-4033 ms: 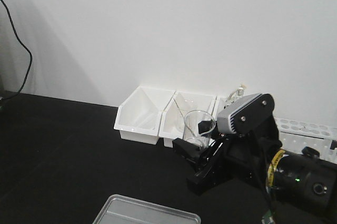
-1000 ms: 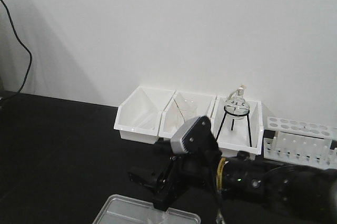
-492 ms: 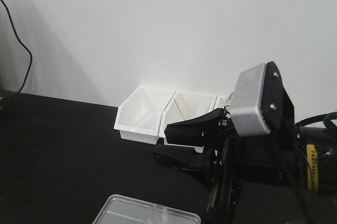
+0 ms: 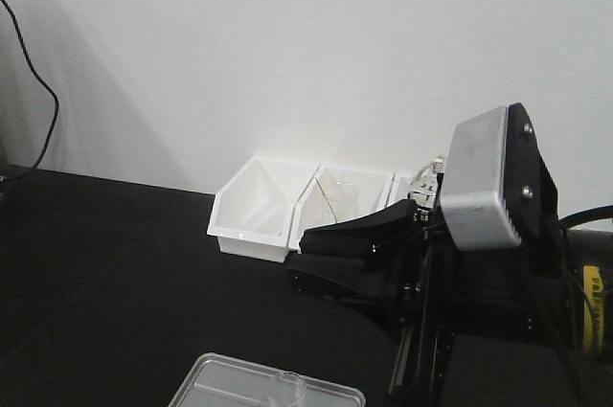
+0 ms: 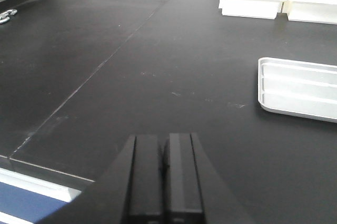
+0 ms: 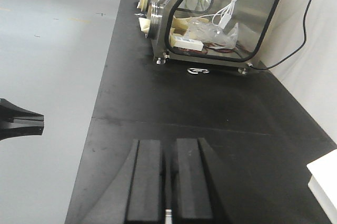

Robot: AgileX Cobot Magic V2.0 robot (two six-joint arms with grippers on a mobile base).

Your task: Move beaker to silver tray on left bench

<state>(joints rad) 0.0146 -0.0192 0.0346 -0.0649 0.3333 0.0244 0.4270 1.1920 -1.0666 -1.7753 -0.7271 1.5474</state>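
Note:
The small clear beaker stands in the silver tray at the bottom edge of the front view; only its rim shows. The tray lies on the black left bench. In the left wrist view the tray is at the right, cut off by the frame, and no beaker shows there. My right gripper hangs above and right of the tray, away from the beaker; in its wrist view the right gripper is slightly open and empty. My left gripper is shut and empty, low over the bench, left of the tray.
White plastic bins stand against the back wall; the middle one holds a clear beaker with a rod. A glass-fronted box with cables stands at the far end of the bench. A white bin corner shows at the right.
Earlier my right gripper was low at the tray. It has since risen and swung up to the right, leaving the beaker standing in the tray.

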